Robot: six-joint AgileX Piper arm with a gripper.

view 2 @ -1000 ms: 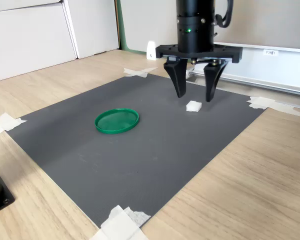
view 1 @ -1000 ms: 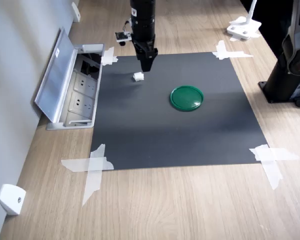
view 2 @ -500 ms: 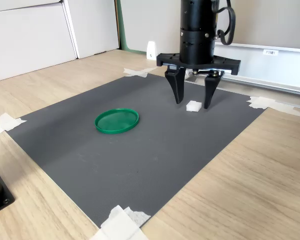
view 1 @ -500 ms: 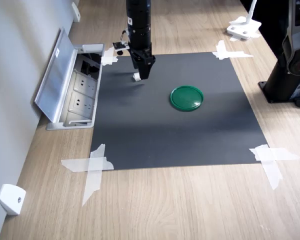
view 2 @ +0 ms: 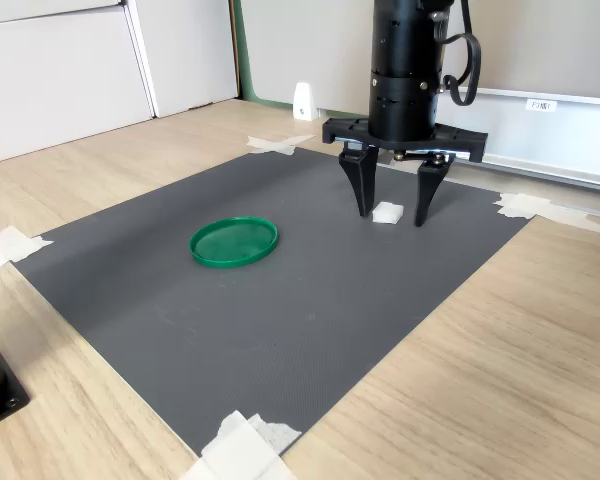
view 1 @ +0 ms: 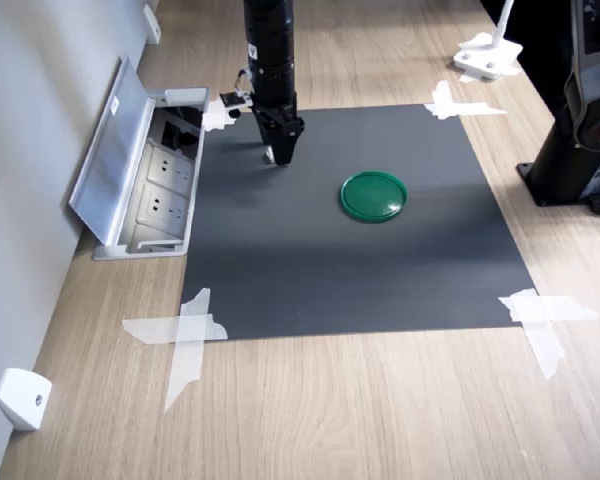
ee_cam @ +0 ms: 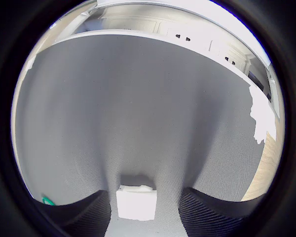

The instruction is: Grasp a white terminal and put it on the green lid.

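Note:
The white terminal [view 2: 387,211] lies on the black mat [view 2: 280,300], near the mat's far edge in the second exterior view. My gripper [view 2: 390,217] stands open and upright over it, one finger on each side, tips close to the mat. In the wrist view the terminal [ee_cam: 136,202] sits between the two dark fingers [ee_cam: 86,217], and I cannot tell if they touch it. In the first exterior view the gripper [view 1: 280,157] covers most of the terminal. The green lid [view 1: 374,196] lies flat on the mat to the first exterior view's right, apart from the gripper, with nothing on it [view 2: 234,241].
An open socket box with a raised metal flap [view 1: 130,170] borders the mat on the first exterior view's left. White tape strips [view 1: 185,335] hold the mat's corners. A white wedge piece [view 1: 22,398] lies near the front left. A black base [view 1: 580,165] stands at the right.
The gripper has come down and shifted slightly toward the first exterior view's left. It now straddles the terminal, which has not moved. Its jaws stay open.

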